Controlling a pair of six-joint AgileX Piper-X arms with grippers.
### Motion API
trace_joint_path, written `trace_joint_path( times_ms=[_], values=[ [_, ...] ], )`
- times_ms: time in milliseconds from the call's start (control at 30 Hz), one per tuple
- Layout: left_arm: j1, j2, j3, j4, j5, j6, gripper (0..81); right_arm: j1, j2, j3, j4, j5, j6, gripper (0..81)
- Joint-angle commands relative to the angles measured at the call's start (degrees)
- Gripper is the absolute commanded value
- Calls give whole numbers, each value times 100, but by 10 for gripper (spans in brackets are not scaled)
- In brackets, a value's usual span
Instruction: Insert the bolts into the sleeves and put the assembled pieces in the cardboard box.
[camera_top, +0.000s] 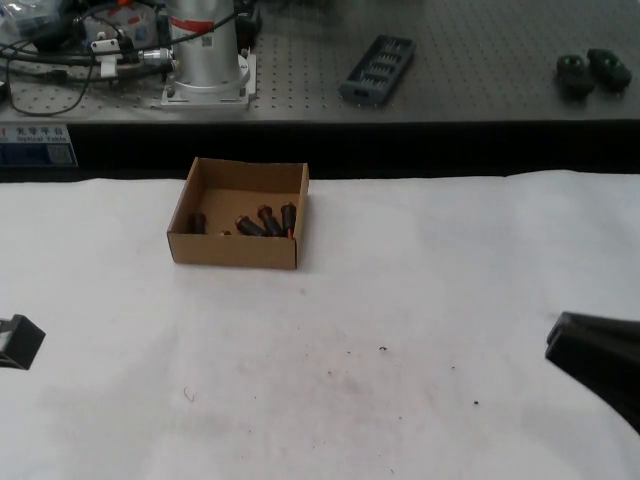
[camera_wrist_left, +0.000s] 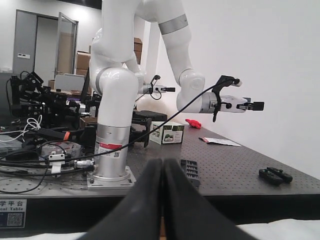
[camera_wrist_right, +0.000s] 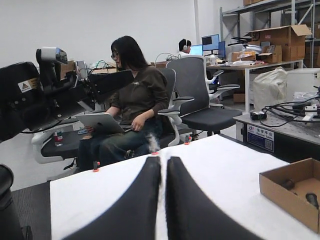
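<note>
Showing plain tan brown on the cardboard box (camera_top: 235, 250), walls and floor alike. Showing near-black, with small touches of red, on the assembled pieces (camera_top: 262, 223) inside. Spreading white, flecked with a few dark specks, over the table cover (camera_top: 420, 290). Showing matt black on the left gripper (camera_wrist_left: 163, 162) and the right gripper (camera_wrist_right: 163, 160). Showing grey, patterned with a regular grid of holes, on the bench plate (camera_top: 480, 50) behind.

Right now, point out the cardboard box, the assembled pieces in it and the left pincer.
cardboard box (camera_top: 235, 250): high view, on its front wall.
assembled pieces (camera_top: 268, 221): high view, on the middle piece of the dark cluster.
left pincer (camera_wrist_left: 163, 167): left wrist view, between its fingertips.
</note>
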Motion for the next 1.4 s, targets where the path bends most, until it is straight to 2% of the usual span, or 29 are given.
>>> trace_joint_path(
  times_ms=[0,300,1367],
  values=[
    [11,-42,-13,-71,-33,94,6,-31,-55,-70,-26,39,41,54],
    [11,-42,-13,-71,-33,94,6,-31,-55,357,-23,39,41,54],
    [11,-42,-13,-71,-33,94,6,-31,-55,357,320,39,41,54]
  ],
)
